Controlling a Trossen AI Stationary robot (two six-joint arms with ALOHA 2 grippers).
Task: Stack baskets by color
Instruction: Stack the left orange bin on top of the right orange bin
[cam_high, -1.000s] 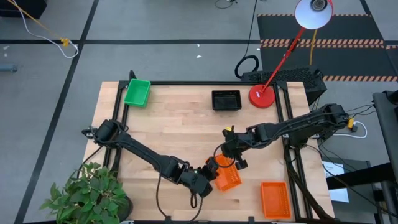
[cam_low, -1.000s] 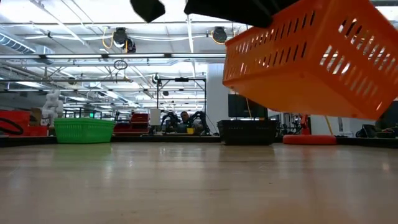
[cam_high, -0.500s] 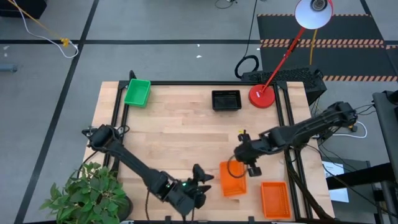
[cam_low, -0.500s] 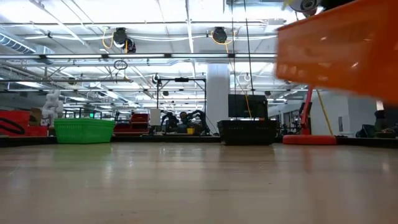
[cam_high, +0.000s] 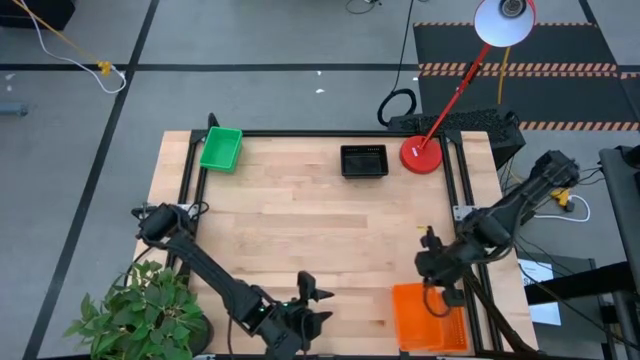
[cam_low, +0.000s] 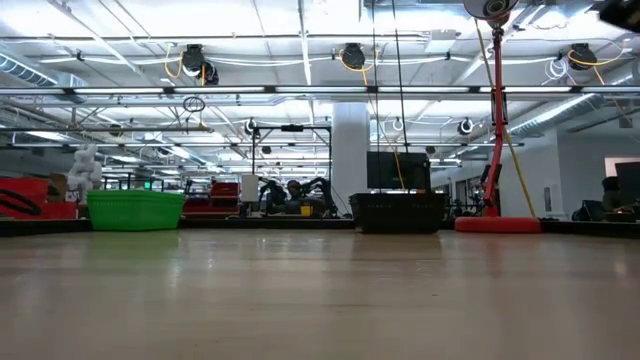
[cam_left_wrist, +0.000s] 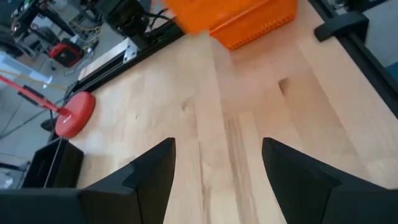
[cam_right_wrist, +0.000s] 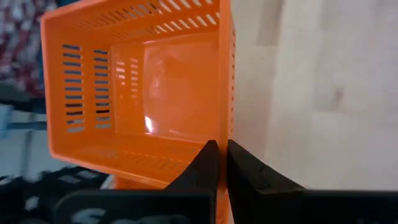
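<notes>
The right gripper (cam_right_wrist: 217, 163) pinches the far wall of an orange basket (cam_high: 418, 316). The left gripper (cam_left_wrist: 214, 171) hangs spread over bare desk (cam_high: 290, 220), that basket beyond its fingertips.

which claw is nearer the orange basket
Right. The right claw is shut on the orange basket rim; the left claw stands open, apart from it along the table's near edge.
</notes>
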